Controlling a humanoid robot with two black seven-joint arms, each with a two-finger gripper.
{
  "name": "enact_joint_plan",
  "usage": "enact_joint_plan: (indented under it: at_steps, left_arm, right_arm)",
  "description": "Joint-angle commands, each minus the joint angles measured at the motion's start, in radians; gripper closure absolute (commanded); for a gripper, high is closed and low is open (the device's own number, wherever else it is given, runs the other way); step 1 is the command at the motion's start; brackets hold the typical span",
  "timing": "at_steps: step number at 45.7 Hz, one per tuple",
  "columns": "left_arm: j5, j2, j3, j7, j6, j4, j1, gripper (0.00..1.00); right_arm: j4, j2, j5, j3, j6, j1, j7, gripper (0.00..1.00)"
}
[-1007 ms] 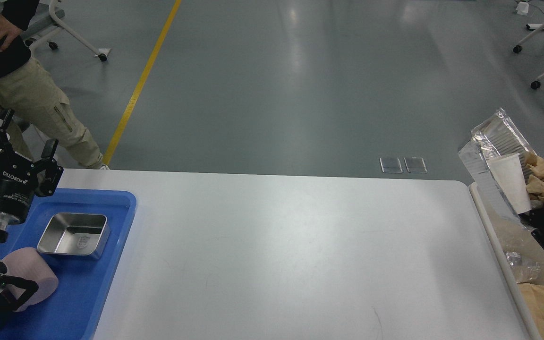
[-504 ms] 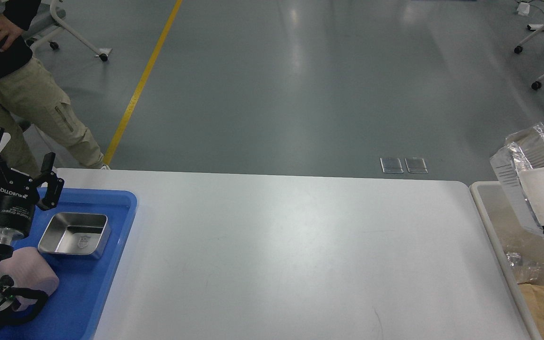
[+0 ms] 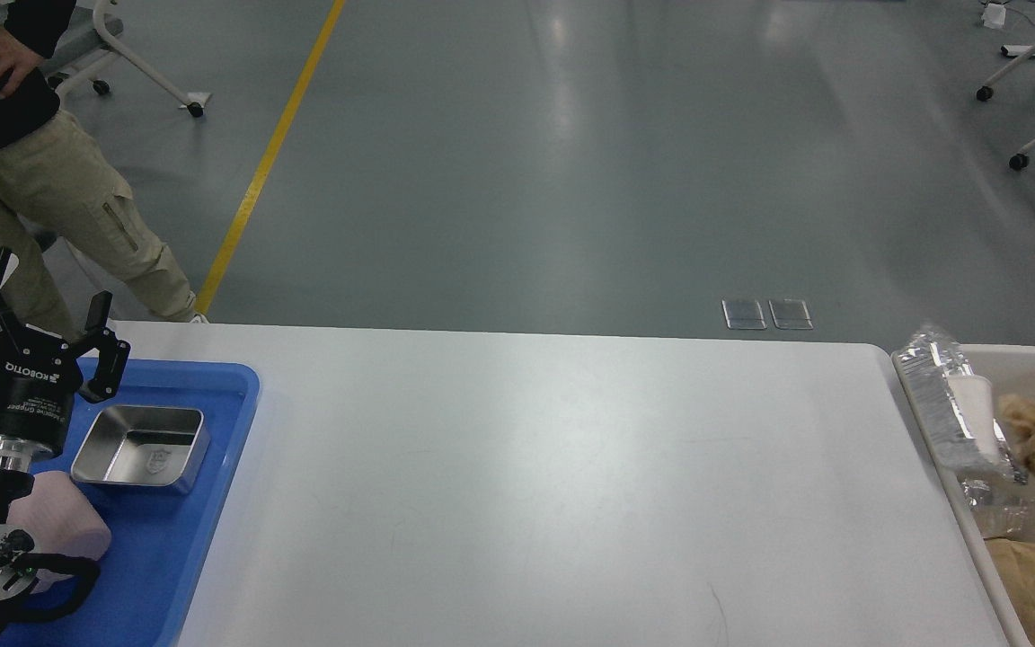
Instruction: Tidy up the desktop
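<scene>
The desktop (image 3: pixel 553 467) is a large white tabletop, bare across its middle. My left gripper (image 3: pixel 48 289) is open and empty, raised over the far left corner of a blue tray (image 3: pixel 167 575). A crumpled foil bag (image 3: pixel 944 404), a white paper cup (image 3: pixel 974 409) and crumpled brown paper (image 3: pixel 1034 431) are falling into the beige bin (image 3: pixel 917 395) at the right edge of the table. My right gripper is out of view past the right edge.
The blue tray holds a square metal tin (image 3: pixel 142 447) and a pink roll (image 3: pixel 59 530). A brown paper bag (image 3: pixel 1034 584) lies lower in the bin. A person (image 3: pixel 50 180) stands beyond the table's far left corner.
The foil bag, cup and brown paper were held up over the bin by my right gripper; they are now falling into it, and the right gripper has left the view. My left gripper barely shifted.
</scene>
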Motion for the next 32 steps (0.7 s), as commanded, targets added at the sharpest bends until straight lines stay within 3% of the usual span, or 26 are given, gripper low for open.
enact_joint_plan:
  at_steps: [1, 22, 32]
  left_arm:
    - [0.000, 0.000, 0.001, 0.000, 0.000, -0.001, 0.003, 0.04]
    - [0.002, 0.003, -0.001, 0.000, -0.002, -0.003, 0.025, 0.04]
    - [0.002, 0.023, -0.001, 0.000, -0.008, -0.001, 0.033, 0.04]
  right_arm:
    - [-0.072, 0.039, 0.030, 0.001, -0.002, -0.027, 0.000, 0.00]
    - [-0.200, 0.148, 0.007, -0.003, 0.009, -0.014, 0.008, 0.00]
    - [-0.195, 0.298, 0.007, -0.005, 0.003, 0.113, 0.005, 0.00]
